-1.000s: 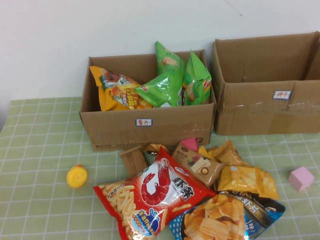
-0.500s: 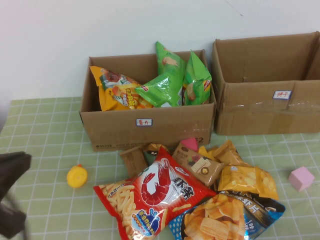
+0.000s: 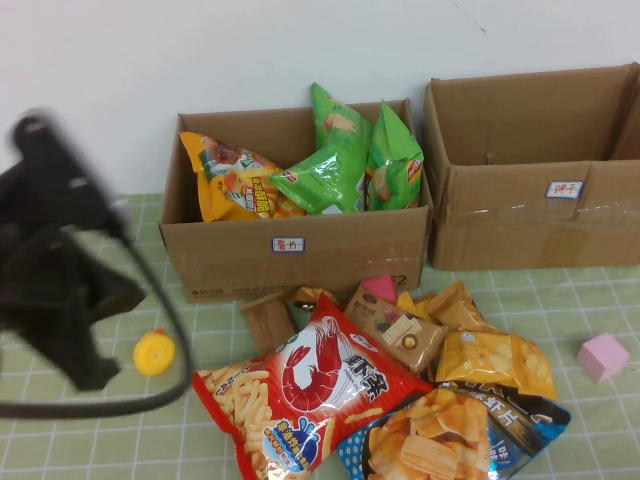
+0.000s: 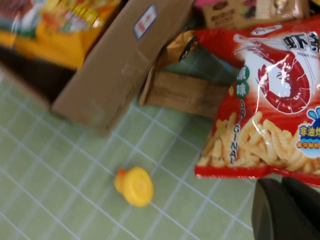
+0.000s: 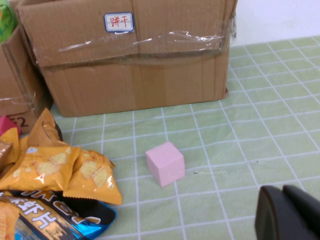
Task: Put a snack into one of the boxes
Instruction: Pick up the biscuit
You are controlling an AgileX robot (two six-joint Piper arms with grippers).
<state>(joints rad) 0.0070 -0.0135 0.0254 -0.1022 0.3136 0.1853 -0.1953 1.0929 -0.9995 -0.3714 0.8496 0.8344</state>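
Several yellow-orange snack pouches (image 3: 495,360) lie in the pile in front of the boxes; they also show in the right wrist view (image 5: 55,170). The wider taped carton (image 3: 540,170) with the blue-edged label stands at the back right, open, and also shows in the right wrist view (image 5: 135,55). My left gripper (image 3: 88,365) is blurred over the table's left side, near the yellow toy, shut and empty (image 4: 292,210). My right gripper (image 5: 290,212) is out of the high view, shut and empty, well above the cloth near the pink cube.
The narrower carton (image 3: 295,250) holds green and yellow chip bags. A big red shrimp bag (image 3: 310,385), a blue chips bag (image 3: 450,435), a brown wrapped snack (image 3: 267,320), a yellow duck toy (image 3: 154,352) and a pink cube (image 3: 602,357) lie on the green checked cloth.
My left arm has swung into the high view from the lower left and moved across over the table's left side. The objects have not moved.
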